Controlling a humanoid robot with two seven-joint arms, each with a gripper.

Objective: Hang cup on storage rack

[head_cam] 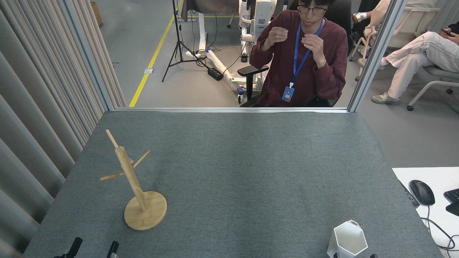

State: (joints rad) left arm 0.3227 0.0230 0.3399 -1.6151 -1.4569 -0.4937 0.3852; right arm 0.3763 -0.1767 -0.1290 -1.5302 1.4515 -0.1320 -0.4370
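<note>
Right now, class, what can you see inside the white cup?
The cup stands upright near the table's front edge, its six-sided mouth open. Only bare white inner walls show; nothing is visible inside. The bottom is hidden by the near wall.
</note>
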